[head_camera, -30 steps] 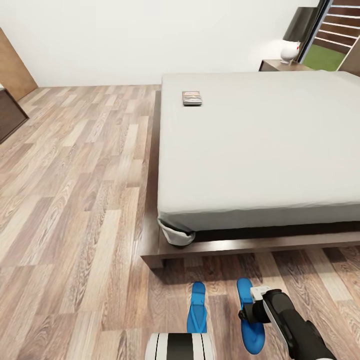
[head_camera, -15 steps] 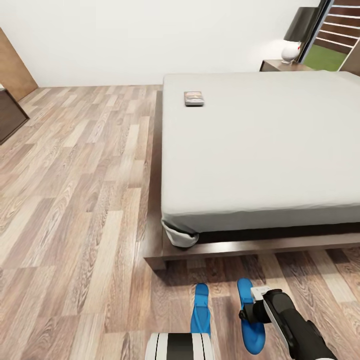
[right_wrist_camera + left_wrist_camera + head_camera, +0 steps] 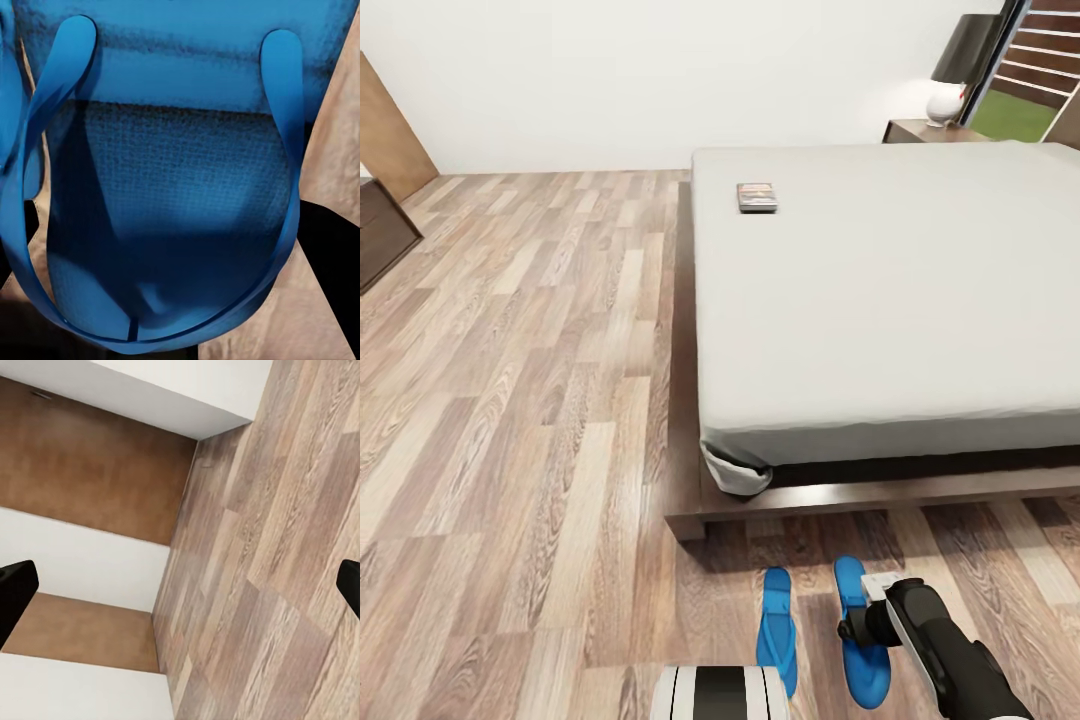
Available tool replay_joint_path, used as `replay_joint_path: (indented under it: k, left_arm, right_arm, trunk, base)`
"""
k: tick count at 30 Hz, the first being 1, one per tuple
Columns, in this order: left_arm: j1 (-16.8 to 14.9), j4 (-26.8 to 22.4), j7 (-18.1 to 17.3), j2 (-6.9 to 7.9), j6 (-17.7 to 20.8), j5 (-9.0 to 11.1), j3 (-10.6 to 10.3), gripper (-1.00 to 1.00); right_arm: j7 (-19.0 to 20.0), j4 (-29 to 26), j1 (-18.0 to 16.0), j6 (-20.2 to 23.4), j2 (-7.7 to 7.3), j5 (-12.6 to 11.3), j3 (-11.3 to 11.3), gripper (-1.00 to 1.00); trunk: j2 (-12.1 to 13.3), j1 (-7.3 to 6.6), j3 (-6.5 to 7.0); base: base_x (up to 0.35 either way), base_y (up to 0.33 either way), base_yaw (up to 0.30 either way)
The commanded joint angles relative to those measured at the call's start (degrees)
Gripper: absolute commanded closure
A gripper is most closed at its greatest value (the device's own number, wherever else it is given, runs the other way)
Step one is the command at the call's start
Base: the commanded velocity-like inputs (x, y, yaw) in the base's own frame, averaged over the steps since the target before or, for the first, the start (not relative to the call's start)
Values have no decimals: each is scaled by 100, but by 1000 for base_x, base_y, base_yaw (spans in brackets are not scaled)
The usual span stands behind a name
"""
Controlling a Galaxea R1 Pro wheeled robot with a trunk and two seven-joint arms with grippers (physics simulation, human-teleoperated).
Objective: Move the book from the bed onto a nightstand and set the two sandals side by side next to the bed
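A: Right gripper [image 3: 857, 628] clamped on one blue sandal [image 3: 860, 640], just off the foot edge of the bed [image 3: 880, 290]. Long axis pointing at the bed, parallel to the second sandal [image 3: 776, 628] on the floor beside it.

B: Right arm low, reaching forward-down. Left gripper [image 3: 180, 585] spread open, empty (facing floor and wall). Book [image 3: 757, 196] far up the bed, near its left edge.

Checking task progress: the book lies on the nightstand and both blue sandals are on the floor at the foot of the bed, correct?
Not quite. The head view shows the book lying on the bed mattress, not on the nightstand. Only one blue sandal is on the floor at the bed's foot; the other is held in the right gripper.
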Motion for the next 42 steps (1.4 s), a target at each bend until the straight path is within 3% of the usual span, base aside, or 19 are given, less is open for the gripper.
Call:
replay_joint_path:
  k: [1,28,42]
  left_arm:
    - [-8,13,10,1,-42,-42,48,-100]
    - [-8,19,2,1,-38,-52,48,-100]
    - [180,-1,41,-6,-50,-52,48,-100]
  right_arm:
    - [46,-7,-2,21,-5,59,12,100]
    - [45,-7,-2,-128,-9,60,9,100]
    - [37,33,-4,-372,-122,44,-31,100]
  trunk:
    - [-2,-1,-4]
    - [-2,-1,-4]
    - [-2,-1,-4]
  base:
    - [0,51,0]
    - [13,53,0]
    - [36,29,0]
